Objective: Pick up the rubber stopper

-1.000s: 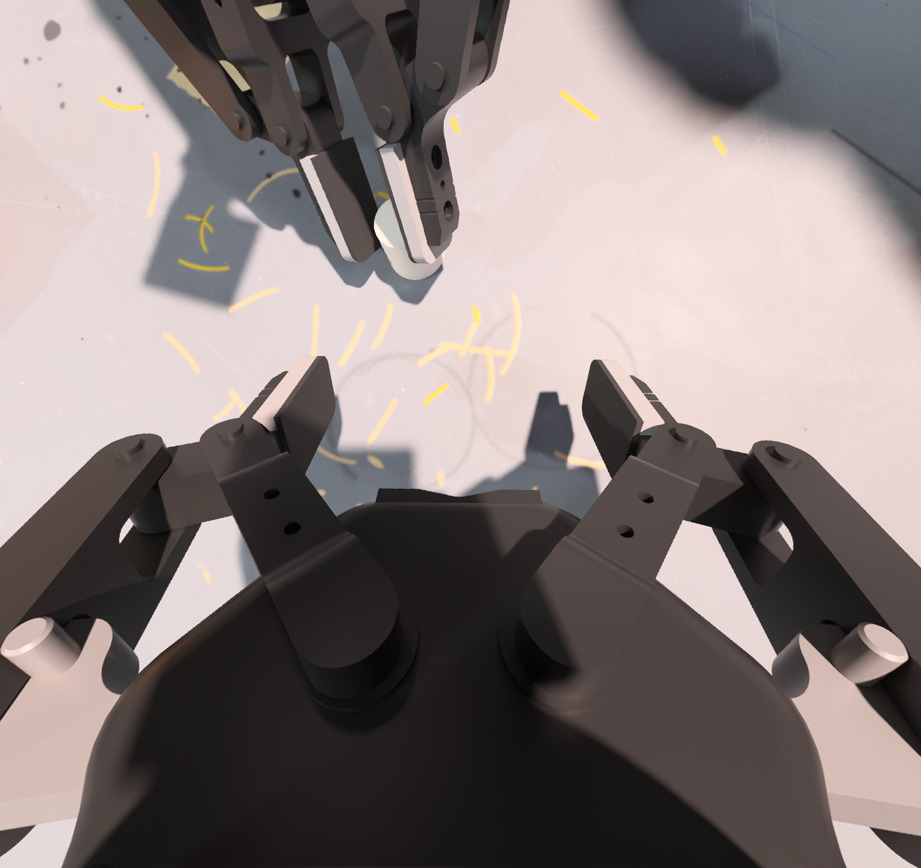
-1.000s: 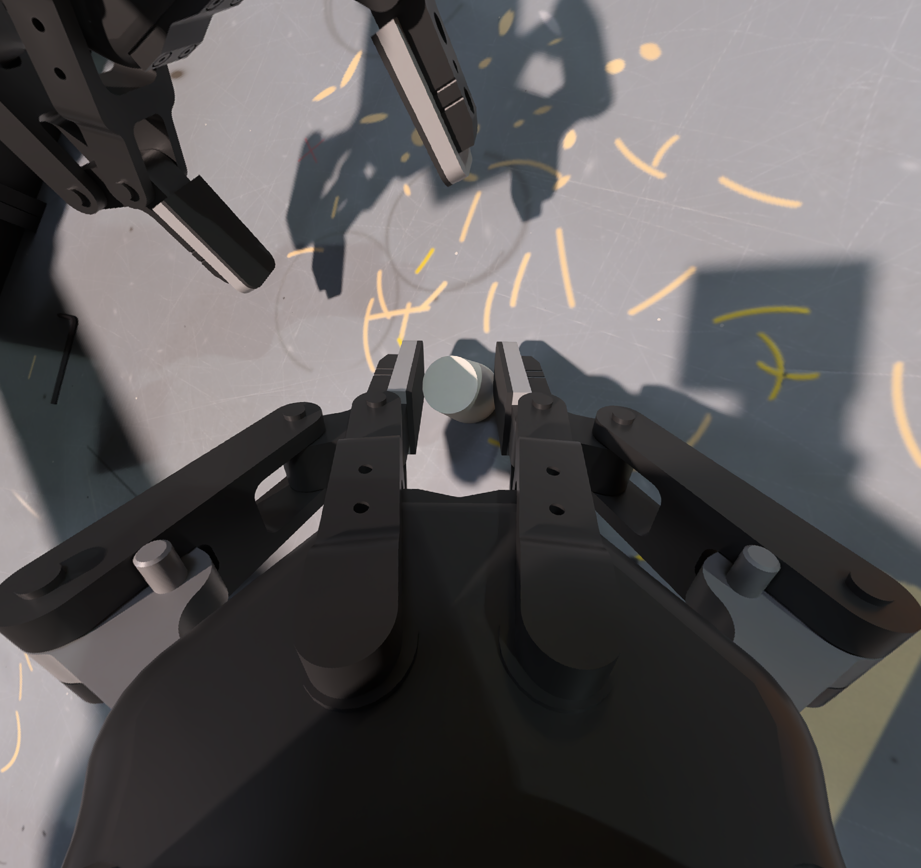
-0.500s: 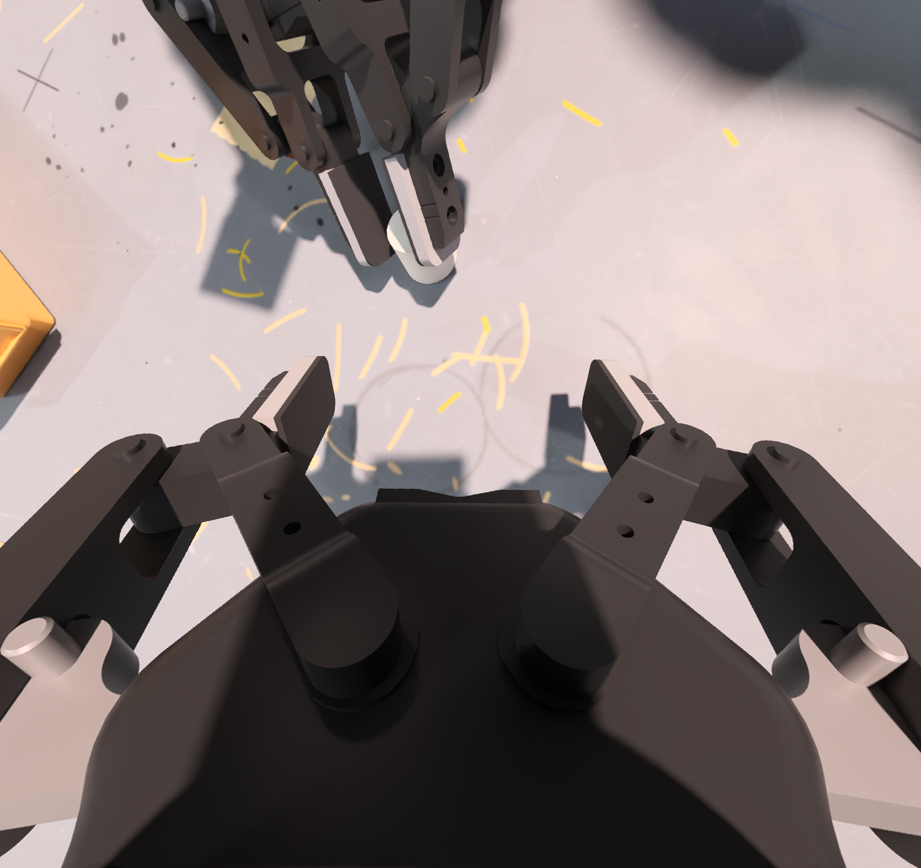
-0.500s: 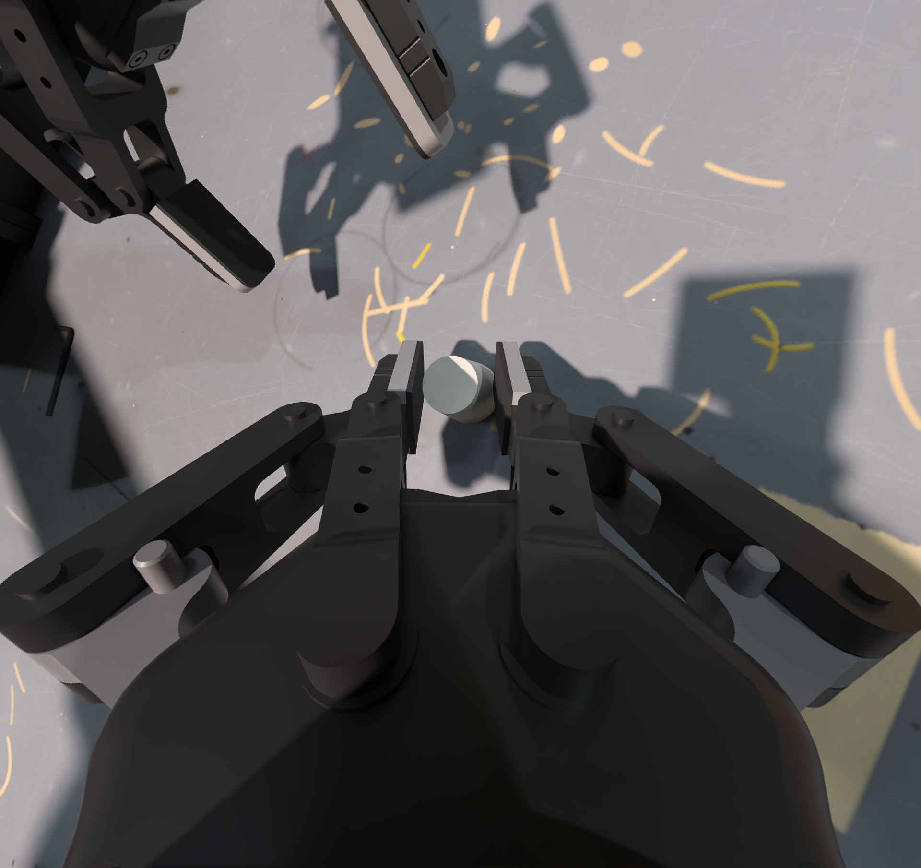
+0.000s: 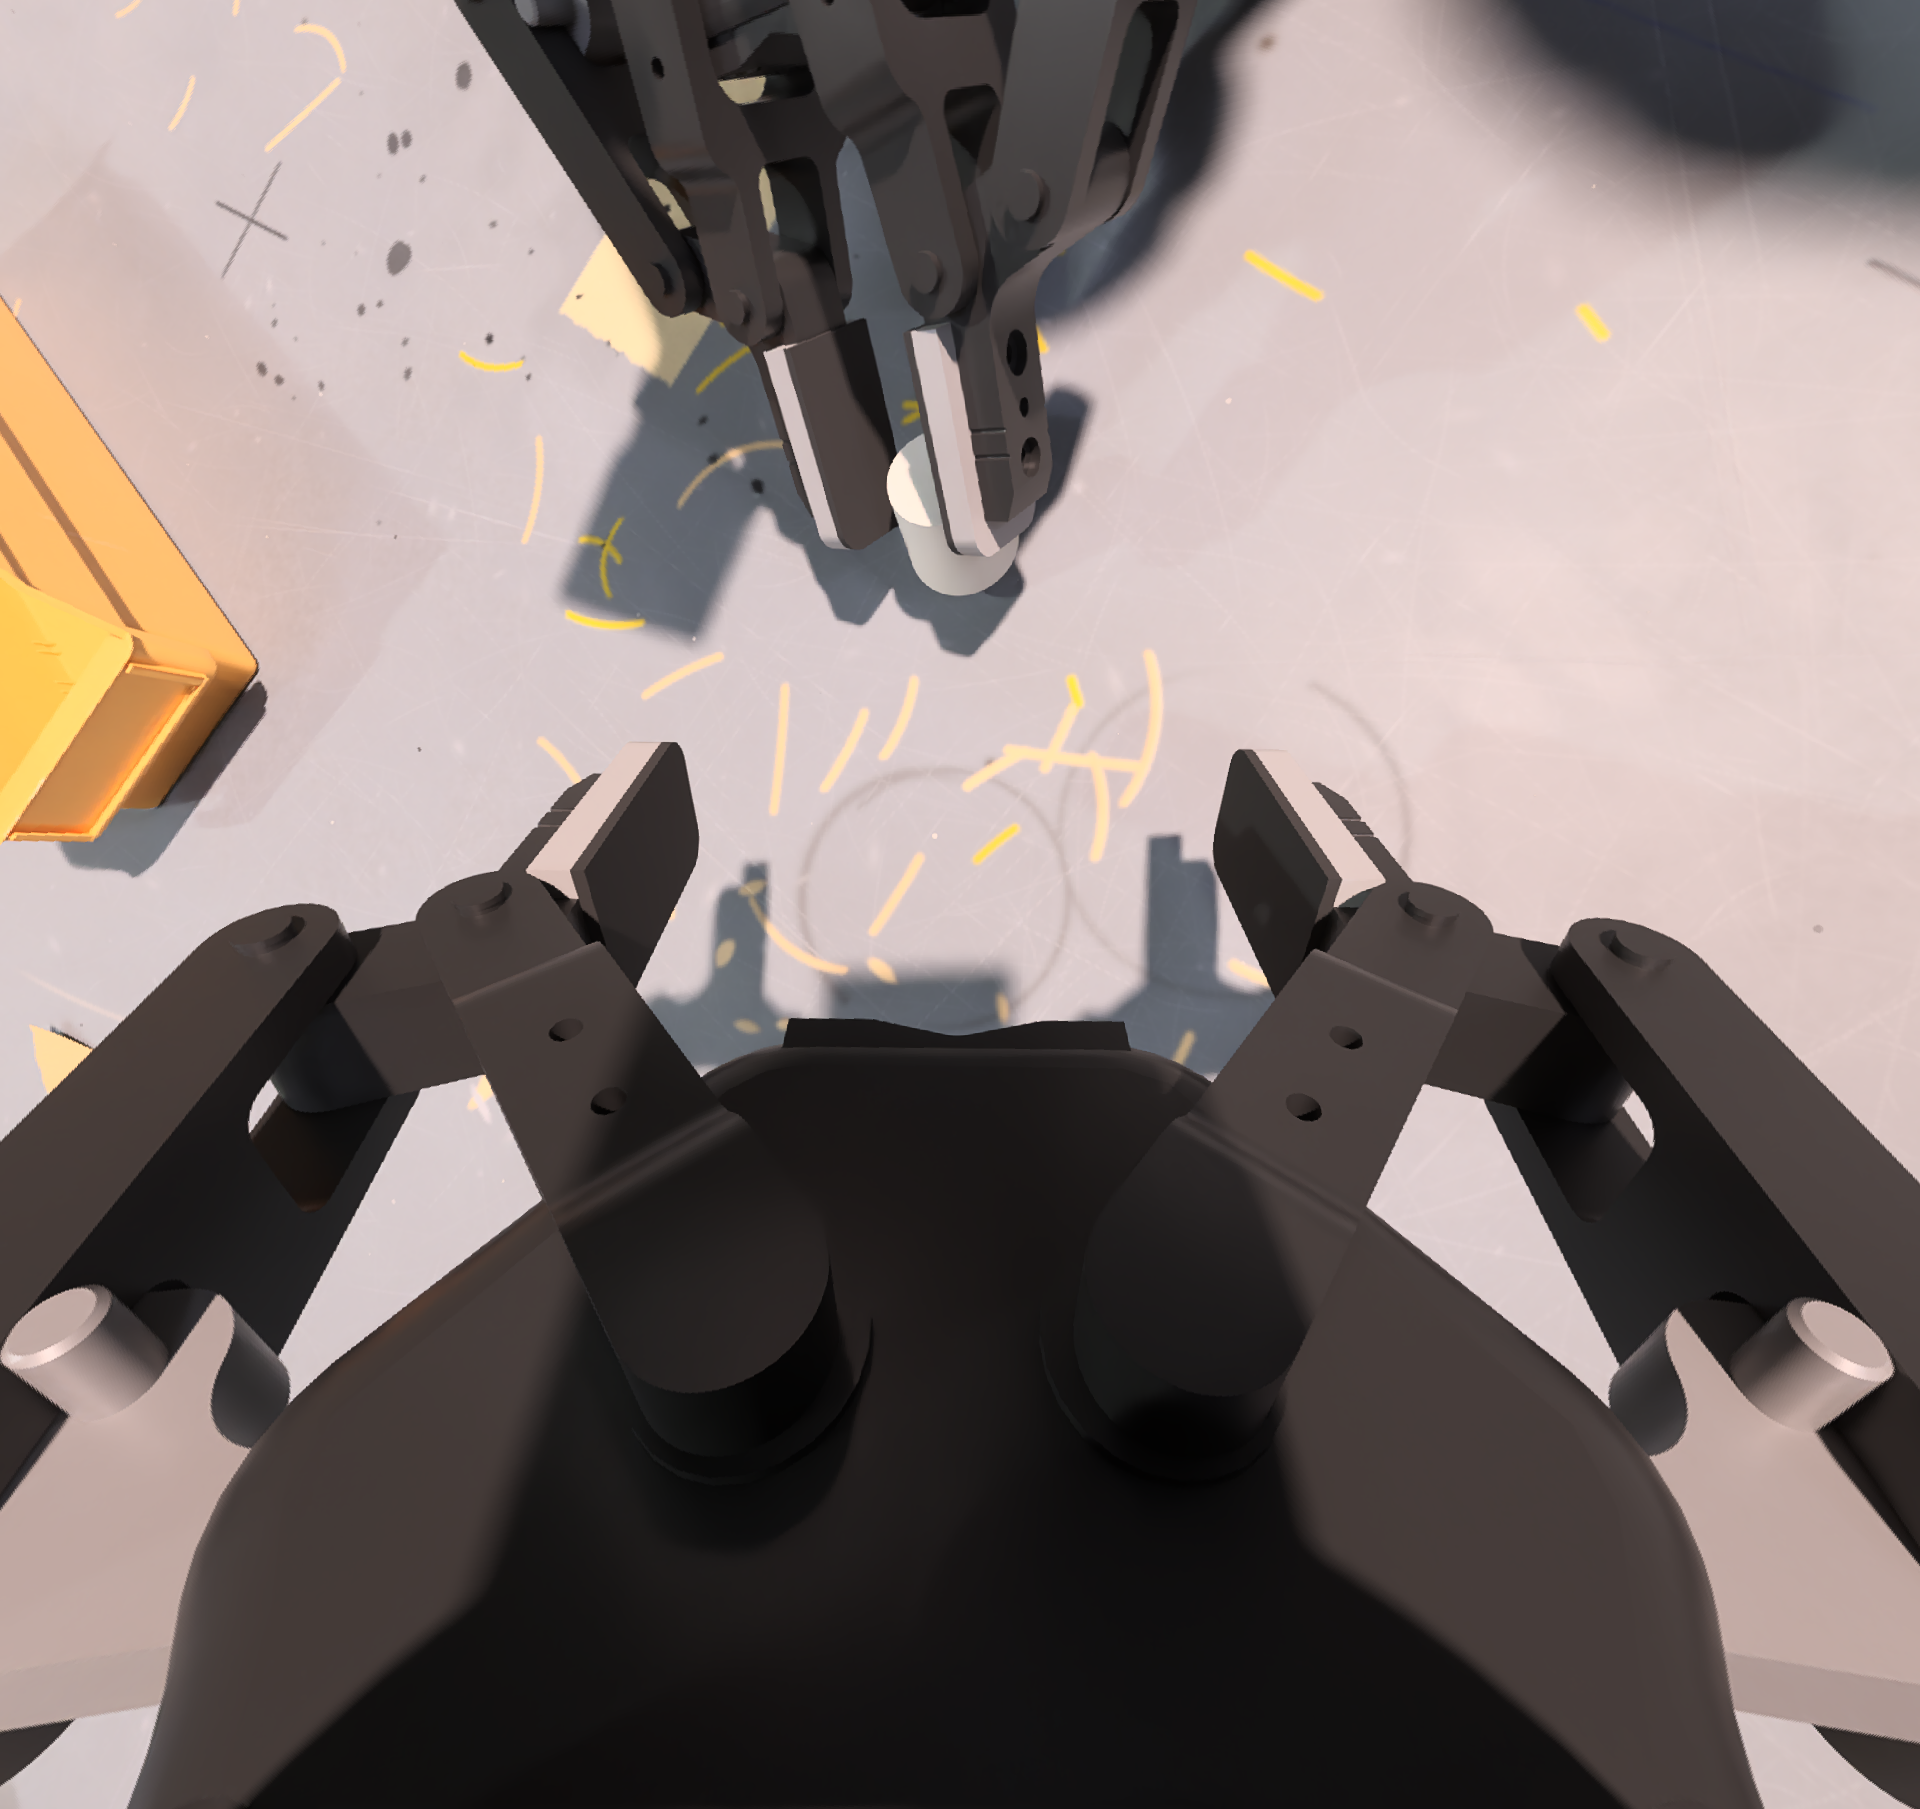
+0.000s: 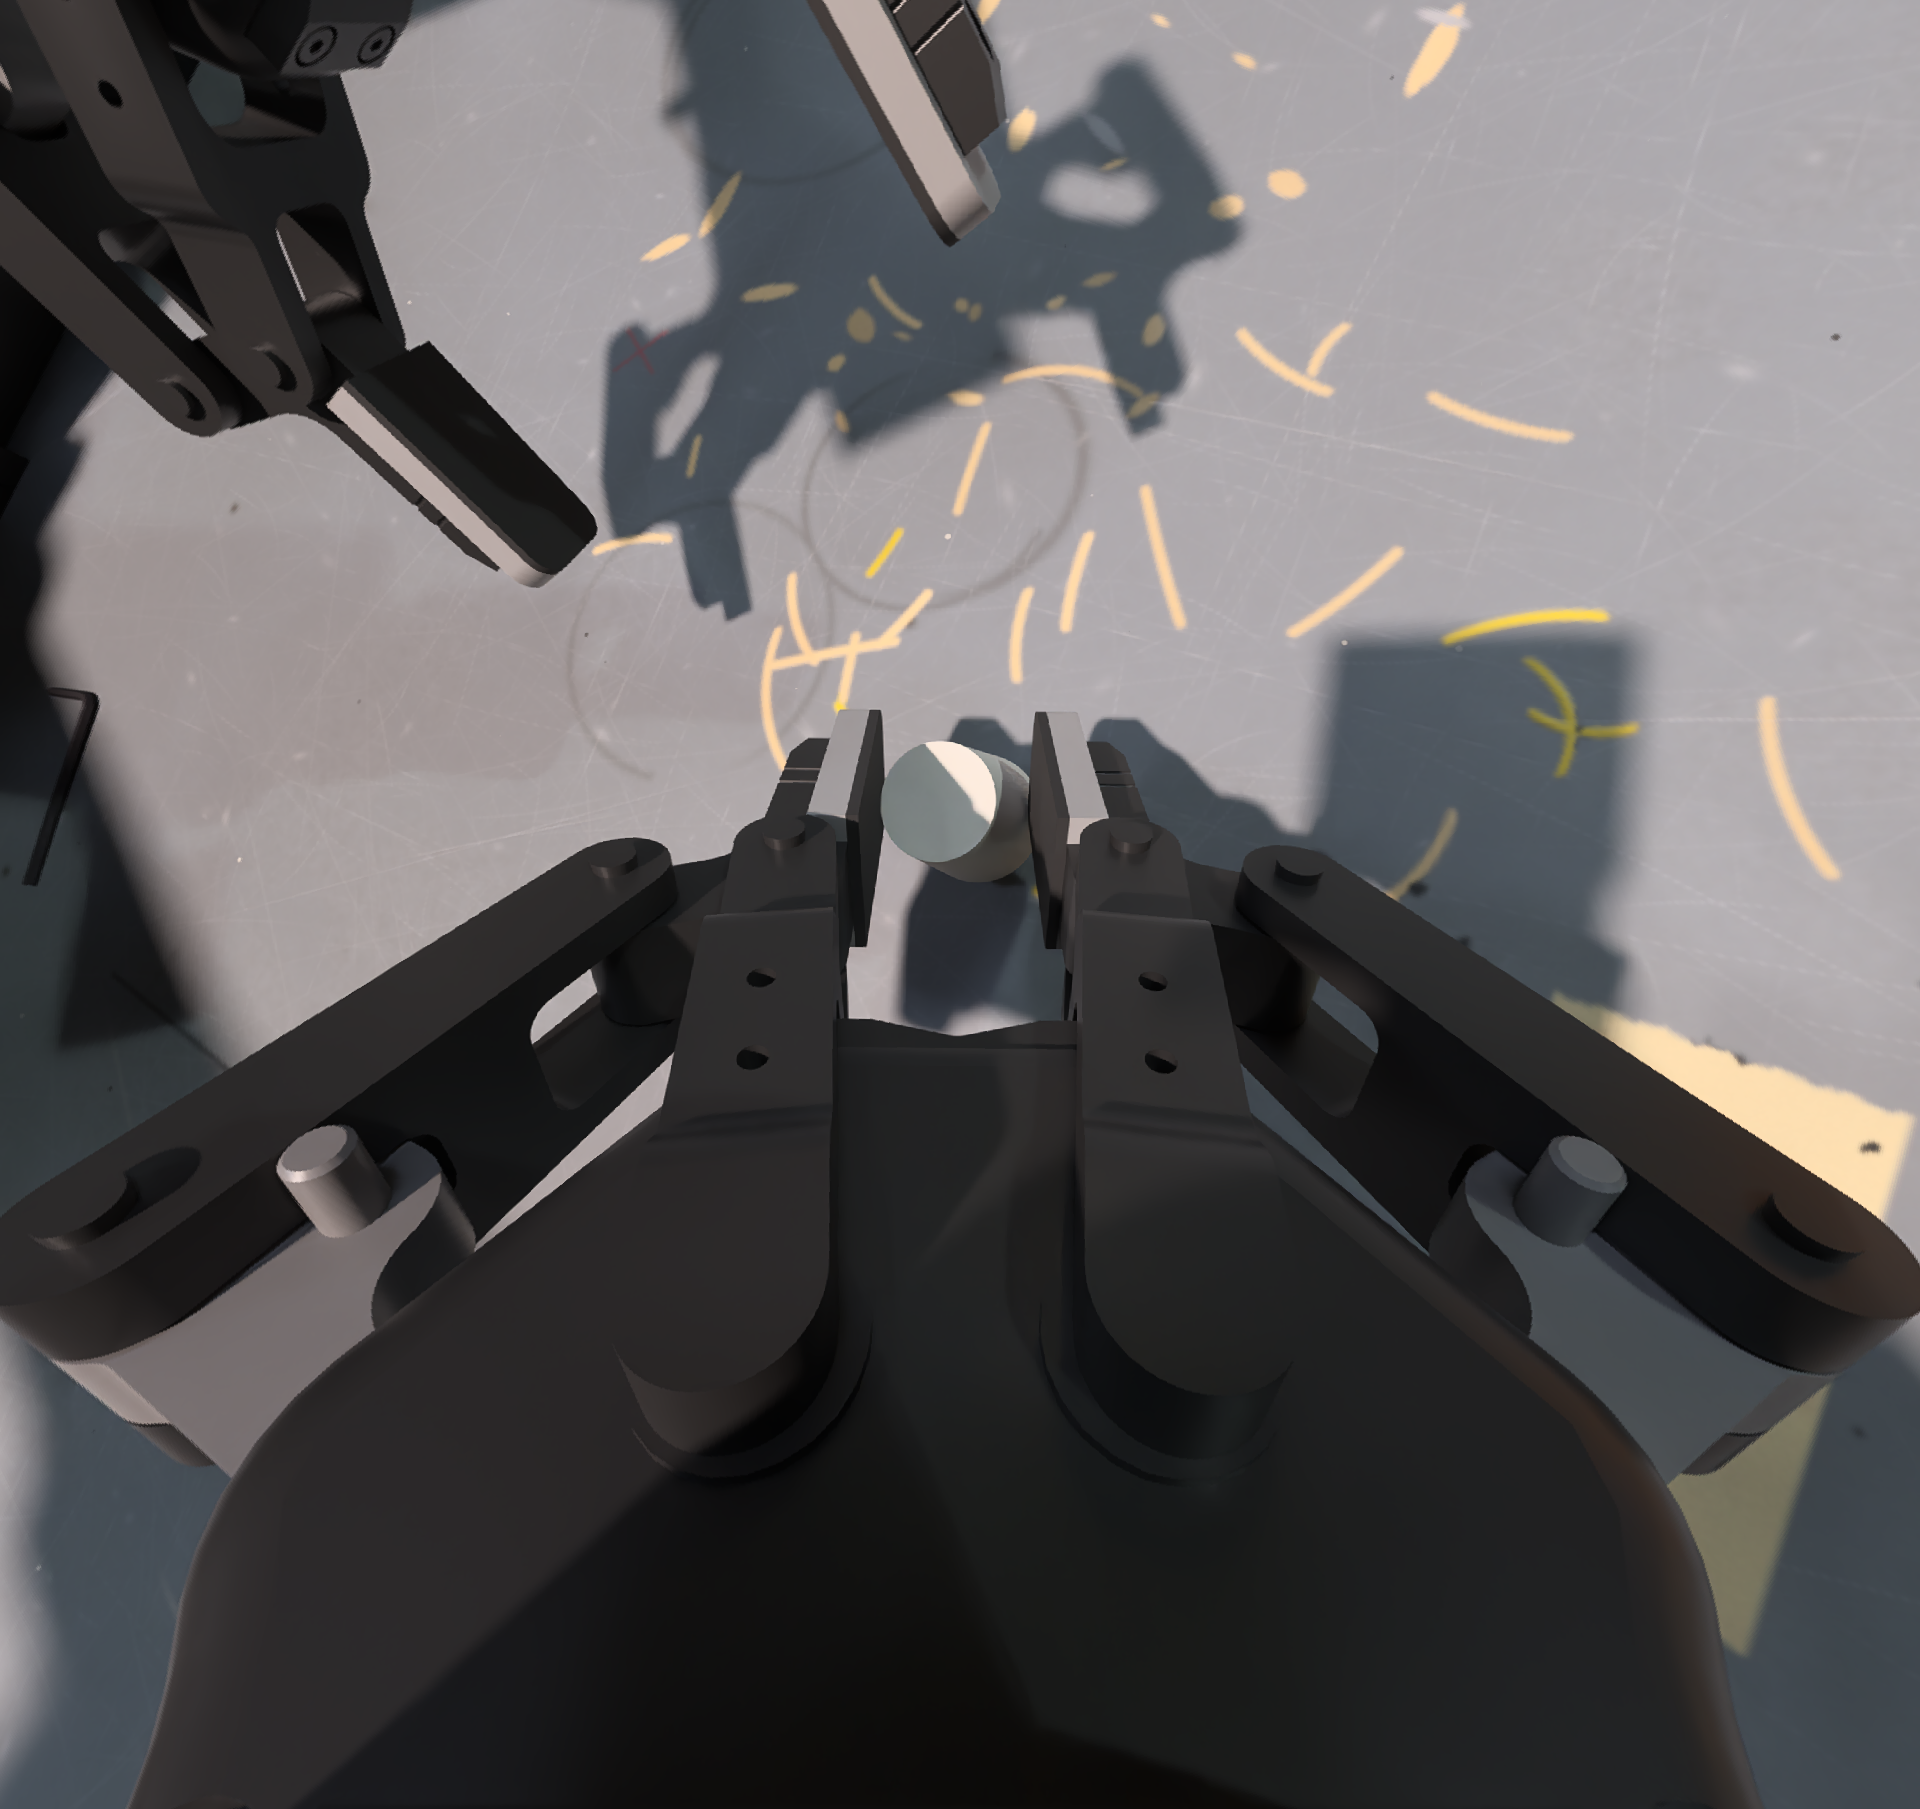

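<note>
The rubber stopper (image 6: 951, 813) is a small pale grey cylinder. My right gripper (image 6: 956, 803) is shut on the stopper and holds it clear of the grey worktop (image 6: 1558, 201), above its own shadow. In the left wrist view the right gripper (image 5: 914, 502) hangs ahead with the stopper (image 5: 951, 554) between its fingers. My left gripper (image 5: 951, 814) is open and empty, facing the right one a short way off. It also shows in the right wrist view (image 6: 748, 388), open, at the upper left.
An orange bin (image 5: 94, 679) stands at the left edge of the left wrist view. A dark hex key (image 6: 57, 783) lies at the left edge of the right wrist view. A tan patch (image 6: 1714, 1188) lies at the right. Yellow marks streak the worktop.
Both grippers have risen above the worktop, and the right one keeps the stopper. The orange bin has come into the left wrist view. Both jaws stay as they were.
</note>
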You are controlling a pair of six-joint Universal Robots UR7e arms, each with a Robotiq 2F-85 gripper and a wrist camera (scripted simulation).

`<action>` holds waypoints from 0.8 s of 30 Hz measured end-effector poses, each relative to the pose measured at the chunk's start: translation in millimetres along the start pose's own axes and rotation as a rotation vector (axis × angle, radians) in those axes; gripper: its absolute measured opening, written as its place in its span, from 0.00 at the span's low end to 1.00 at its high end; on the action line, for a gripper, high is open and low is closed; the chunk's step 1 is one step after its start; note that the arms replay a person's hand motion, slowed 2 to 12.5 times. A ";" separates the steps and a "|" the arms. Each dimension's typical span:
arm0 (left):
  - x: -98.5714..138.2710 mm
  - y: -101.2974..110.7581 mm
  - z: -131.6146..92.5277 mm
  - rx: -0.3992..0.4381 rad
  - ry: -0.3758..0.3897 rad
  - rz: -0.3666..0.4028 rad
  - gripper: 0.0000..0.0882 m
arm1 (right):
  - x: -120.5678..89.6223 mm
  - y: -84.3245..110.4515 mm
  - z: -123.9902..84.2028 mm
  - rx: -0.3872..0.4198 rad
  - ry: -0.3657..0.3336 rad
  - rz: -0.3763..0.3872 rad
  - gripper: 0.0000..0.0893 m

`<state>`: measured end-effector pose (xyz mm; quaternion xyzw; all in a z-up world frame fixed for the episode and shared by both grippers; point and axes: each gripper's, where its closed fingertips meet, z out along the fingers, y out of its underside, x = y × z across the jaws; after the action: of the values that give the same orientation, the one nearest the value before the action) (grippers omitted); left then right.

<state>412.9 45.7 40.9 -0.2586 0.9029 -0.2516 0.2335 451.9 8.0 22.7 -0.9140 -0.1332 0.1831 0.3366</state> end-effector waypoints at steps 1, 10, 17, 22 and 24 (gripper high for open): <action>-0.4 -0.5 -1.0 0.002 0.002 -0.003 0.97 | -0.5 -0.5 -0.5 0.004 0.005 -0.004 0.29; -18.4 -2.4 -13.4 0.022 -0.010 -0.047 0.96 | -3.5 -4.9 -6.4 0.036 0.059 -0.041 0.29; -22.0 1.6 -19.5 0.011 0.100 -0.144 0.94 | -6.2 -10.4 -11.9 0.071 0.097 -0.077 0.29; -15.7 1.1 -22.6 0.016 0.215 -0.205 0.93 | -7.3 -9.2 -12.5 0.059 0.125 -0.100 0.29; -16.2 1.3 -23.1 0.017 0.244 -0.221 0.92 | -7.4 -7.0 -11.9 0.044 0.135 -0.104 0.29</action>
<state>412.0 63.8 62.5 -0.3220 0.8884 -0.3130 0.0949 449.5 3.8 37.6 -0.9085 -0.1537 0.1063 0.3737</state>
